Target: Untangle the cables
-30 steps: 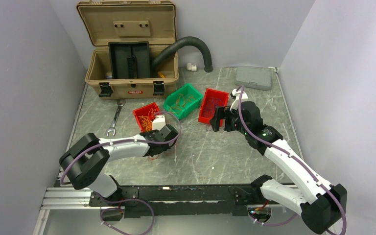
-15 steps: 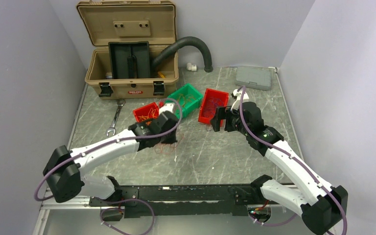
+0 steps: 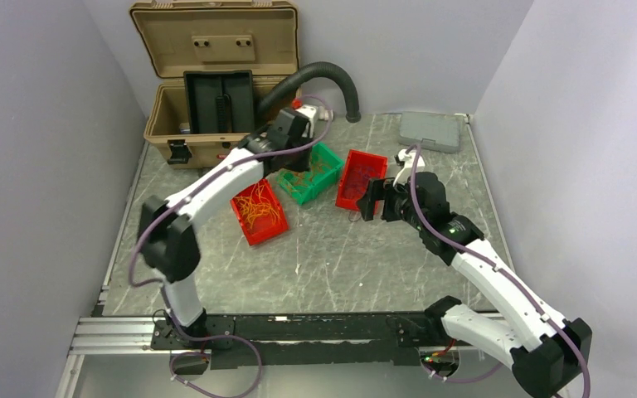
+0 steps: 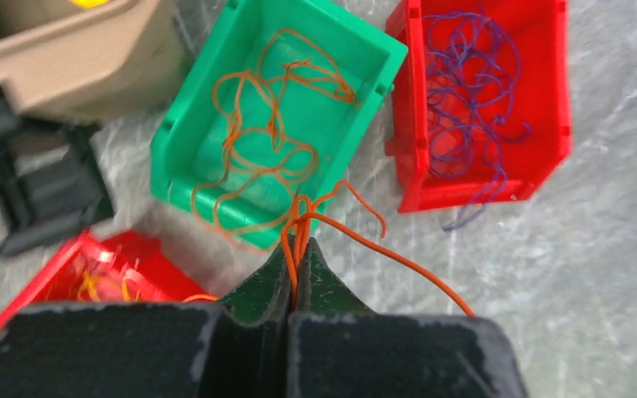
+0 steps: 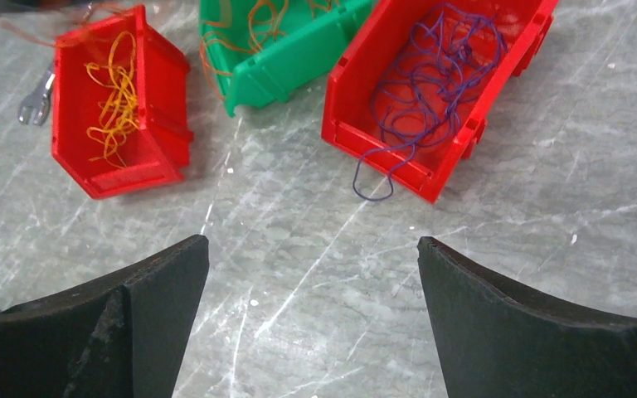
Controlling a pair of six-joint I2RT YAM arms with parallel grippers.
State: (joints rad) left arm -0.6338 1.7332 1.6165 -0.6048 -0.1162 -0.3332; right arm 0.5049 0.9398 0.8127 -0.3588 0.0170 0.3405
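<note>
Over grey worktop (image 3: 357, 257), clenching orange cables (image 4: 299, 220) in left end effector (image 4: 295, 247); green bin (image 4: 170, 162) close at 11 o'clock; right end effector (image 5: 313, 242) released, farther off.

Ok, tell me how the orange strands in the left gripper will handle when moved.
Probably floppy: the orange strands pinched in the shut left gripper curl and bend freely. Likely very light, being so thin. They may snag: the loops in the green bin lie crossed over each other.
</note>
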